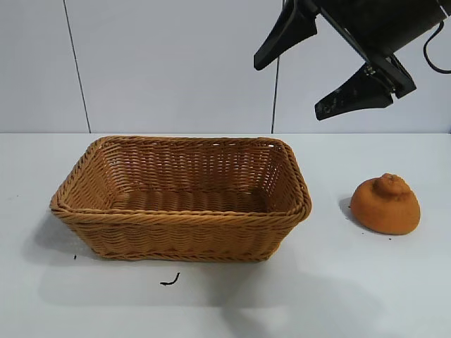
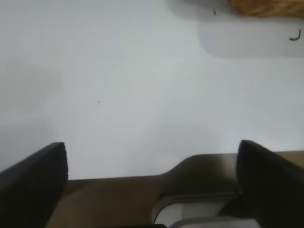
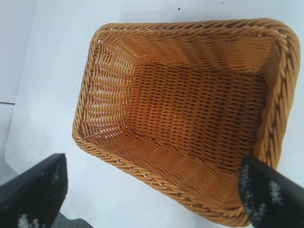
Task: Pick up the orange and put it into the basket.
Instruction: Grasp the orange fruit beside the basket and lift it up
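Observation:
The orange [image 1: 385, 204], a matte orange-brown lump with a knobby bump on top, sits on the white table to the right of the basket. The wicker basket [image 1: 182, 211] stands empty at the table's middle; it fills the right wrist view [image 3: 118, 164]. My right gripper [image 1: 289, 88] hangs open and empty high above the basket's right end, up and to the left of the orange. In its own view [image 3: 154, 187] the orange does not show. My left gripper [image 2: 152, 166] is open and empty over bare table, with a corner of the basket [image 2: 266, 7] far off.
A small dark curl of debris [image 1: 170, 280] lies on the table in front of the basket, also showing in the left wrist view [image 2: 296, 35]. A pale panelled wall stands behind the table.

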Motion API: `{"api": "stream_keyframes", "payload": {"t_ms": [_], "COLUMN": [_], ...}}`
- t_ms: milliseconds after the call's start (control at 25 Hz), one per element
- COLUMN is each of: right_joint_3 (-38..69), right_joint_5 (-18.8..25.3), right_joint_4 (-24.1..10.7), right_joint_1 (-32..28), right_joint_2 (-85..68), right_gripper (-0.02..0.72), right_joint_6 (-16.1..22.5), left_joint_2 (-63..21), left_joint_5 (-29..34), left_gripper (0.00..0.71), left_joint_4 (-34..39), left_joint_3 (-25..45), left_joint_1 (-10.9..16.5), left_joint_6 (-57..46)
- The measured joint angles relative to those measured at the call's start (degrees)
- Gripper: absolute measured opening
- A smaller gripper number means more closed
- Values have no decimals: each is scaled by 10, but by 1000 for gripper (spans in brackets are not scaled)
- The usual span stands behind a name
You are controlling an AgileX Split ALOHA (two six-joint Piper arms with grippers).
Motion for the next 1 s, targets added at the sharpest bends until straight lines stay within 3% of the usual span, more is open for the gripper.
{"api": "stream_keyframes", "payload": {"t_ms": [320,440,600,760,840,920,1000], "right_joint_3": [0,-6,-56,-114,-133,-147,-155], "right_joint_5": [5,17,54,96,117,130,136], "right_joint_4": [-3,-23,-129,-311,-385,-416,-423], "right_joint_1": [0,0,0,0,-7,-23,-47], "right_joint_2": [0,0,0,0,2,9,22], "right_gripper": [696,696,696,696,696,696,696], "right_joint_6": [0,0,36,140,181,196,198], "left_joint_2": [-175,-208,-209,-209,-209,-209,-209], "left_joint_5": [-9,-9,-9,-9,-9,-9,-9], "left_gripper": [692,692,692,692,692,692,692], "left_joint_4": [0,0,2,2,2,2,2], "left_joint_3": [1,1,1,1,1,1,1], "left_joint_1": [0,0,0,0,0,0,0], "left_joint_6": [0,0,-2,-2,-2,-2,-2]}}
